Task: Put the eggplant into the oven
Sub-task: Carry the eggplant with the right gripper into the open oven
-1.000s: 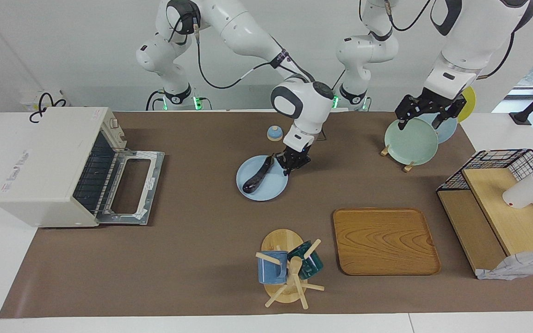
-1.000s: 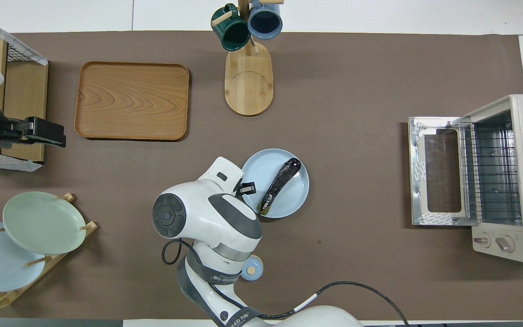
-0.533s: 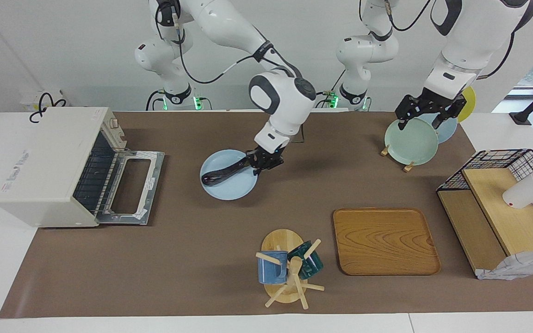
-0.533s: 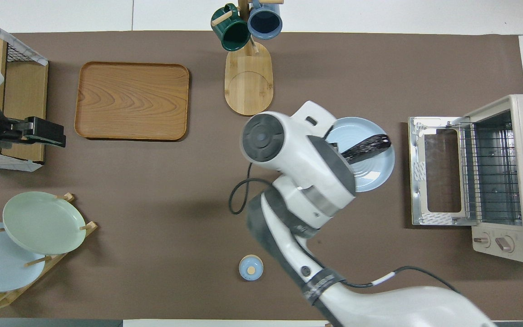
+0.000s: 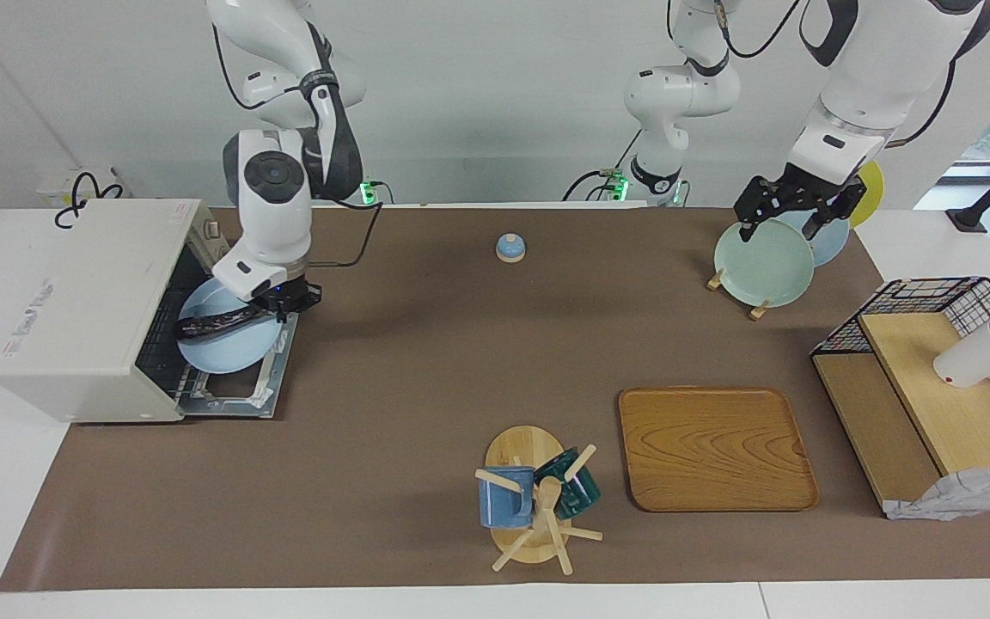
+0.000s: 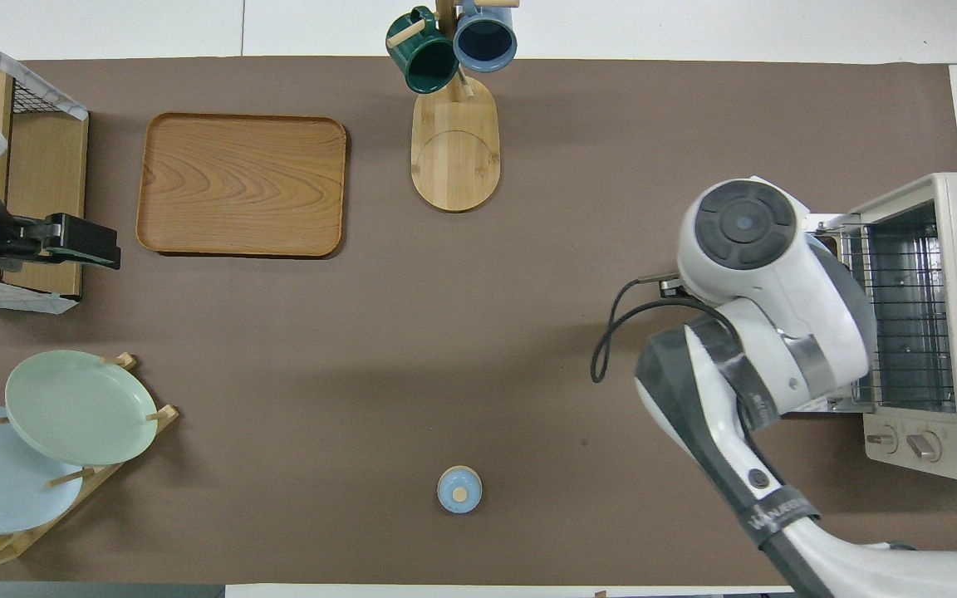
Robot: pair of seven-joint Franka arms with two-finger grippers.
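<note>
Delivery step: the right tool, clamped shut on the blue plate carrying the eggplant, hangs over the oven door. Next, I'd judge, slide it onto the rack. Left tool waits wide open beside the plate rack.

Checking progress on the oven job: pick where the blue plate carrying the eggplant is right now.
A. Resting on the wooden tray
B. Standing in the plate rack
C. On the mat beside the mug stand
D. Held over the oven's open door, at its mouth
D: the right gripper holds the blue plate, the eggplant lying on it, over the oven's lowered door.
</note>
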